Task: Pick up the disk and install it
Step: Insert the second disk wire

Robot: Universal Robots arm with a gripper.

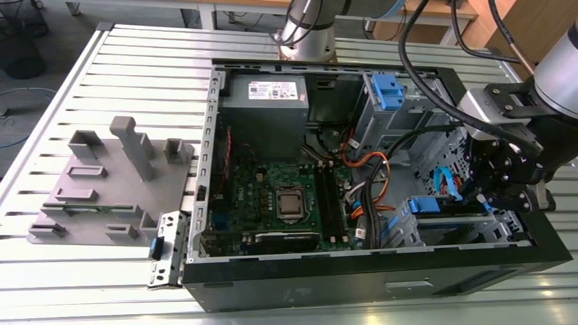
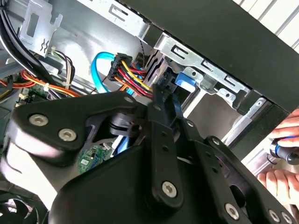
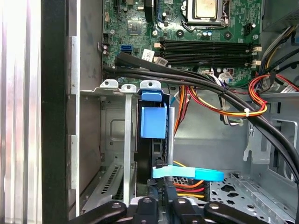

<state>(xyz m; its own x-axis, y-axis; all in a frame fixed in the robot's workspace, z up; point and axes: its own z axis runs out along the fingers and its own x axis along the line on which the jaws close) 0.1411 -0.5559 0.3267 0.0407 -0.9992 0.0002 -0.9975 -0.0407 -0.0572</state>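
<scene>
An open computer case (image 1: 380,267) lies on the slatted metal counter (image 1: 135,81). The robot's black claw (image 1: 508,177) reaches down into the case at the exterior view's right, near the front corner. The disk (image 3: 153,122) with its blue bracket stands on edge in a metal drive slot (image 3: 117,121) there, just under the claw. In the first wrist view the claw's fingers (image 3: 161,198) come close together around the disk's edge, but it is hard to tell if they squeeze it. A light blue cable (image 3: 187,173) crosses just beside the fingers. The green board (image 1: 280,200) sits in the middle of the case. A grey plastic holder (image 1: 108,183) rests on the counter at the exterior view's left. A person's hand (image 2: 282,158) shows beside the case in the second wrist view.
</scene>
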